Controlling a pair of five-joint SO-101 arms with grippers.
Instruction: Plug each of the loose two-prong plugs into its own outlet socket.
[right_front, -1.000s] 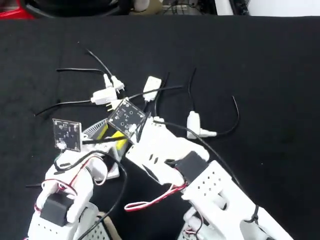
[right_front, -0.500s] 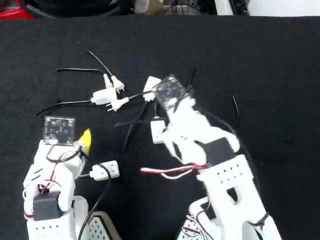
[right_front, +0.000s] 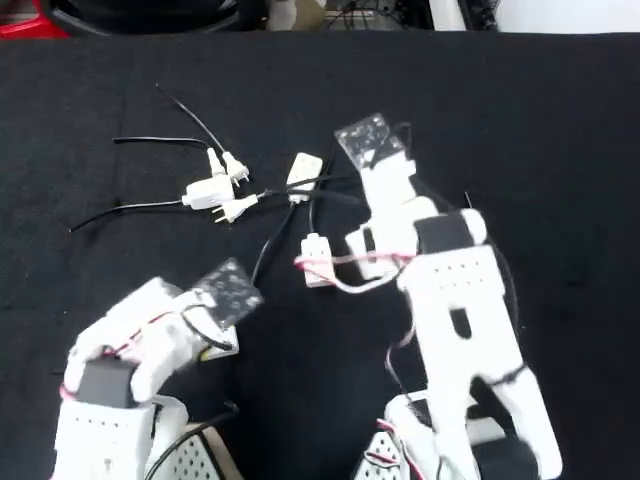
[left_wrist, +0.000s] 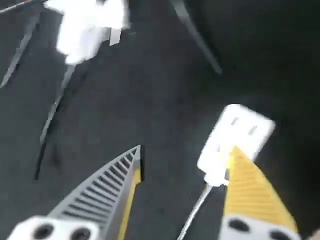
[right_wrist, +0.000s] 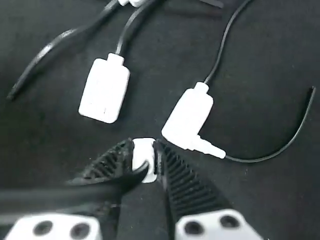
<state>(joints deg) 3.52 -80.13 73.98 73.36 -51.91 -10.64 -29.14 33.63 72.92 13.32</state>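
Left gripper (left_wrist: 185, 149) is low by the table's (right_front: 560, 120) near left corner, jaws spread wide, gripping nothing. A white socket (left_wrist: 240, 131) sits at the tip of its yellow finger, touching it. It lies off to that side, not centred in the gap. Its long axis runs away from the gripper on a slight slant, two slots showing at the far end, and its cord (left_wrist: 192, 212) trails back between the fingers. That offset is what counts, I'd say: the arm would have to shift sideways before those jaws could close around it.

Over to the right gripper (right_wrist: 144, 145), pinched tight on a small white piece (right_wrist: 144, 156). Just past its tips lie a flat white block (right_wrist: 105, 92) and a white socket with a plug (right_wrist: 187, 120) already in it, apart from each other, each with a black lead running off.

The loose plugs (right_front: 222, 190) are bunched left of the table's middle, toward the far edge, well apart from the left gripper. Which arm is nearer them, I can't call.

Hard to judge: the fingers cover most of the white piece, so plug or socket, I cannot tell. A dark cable (right_wrist: 75, 192) crosses in front of that gripper. From above, the right arm hides its own fingertips. Beyond the left gripper a white shape (left_wrist: 87, 25) is hard to make out.
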